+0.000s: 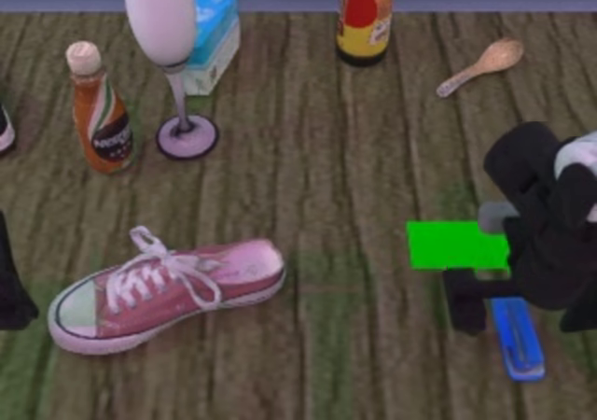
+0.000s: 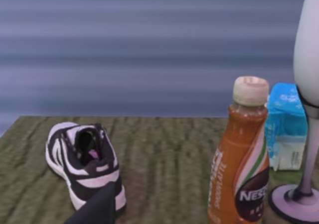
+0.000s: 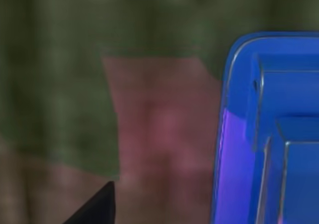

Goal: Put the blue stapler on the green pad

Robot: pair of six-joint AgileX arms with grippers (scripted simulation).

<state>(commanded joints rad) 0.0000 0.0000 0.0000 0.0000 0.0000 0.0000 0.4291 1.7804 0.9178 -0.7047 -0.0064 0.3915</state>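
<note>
The counter [image 1: 354, 159] carries everything here, a brown surface streaked with dull green. The right arm is the largest thing at work: its dark bulk stands at about four o'clock in the top view, reaching down over the blue stapler [image 1: 519, 338], which I judge it means to grasp so that it can carry it the short way to the pad. The right gripper [image 1: 522, 306] straddles the stapler's far end, one dark finger [image 1: 464, 301] showing to the stapler's left and another dark part to its right; the jaws look spread and nothing is lifted yet.

The pink sneaker [image 1: 168, 289] stands on its sole at seven o'clock, well apart from the work. The green pad [image 1: 455, 245] lies flat at about three o'clock, just beyond the stapler, bare and waiting.

The stapler rests on the counter at five o'clock, its long axis running near to far, just beside the pad's near edge.

The left arm sits parked at the left edge; whether its jaws are spread or closed I cannot tell, since only a dark tip shows in its wrist view.

The right arm hides the pad's right end and the stapler's far end. The right wrist view shows only one corner of the stapler, very close.
</note>
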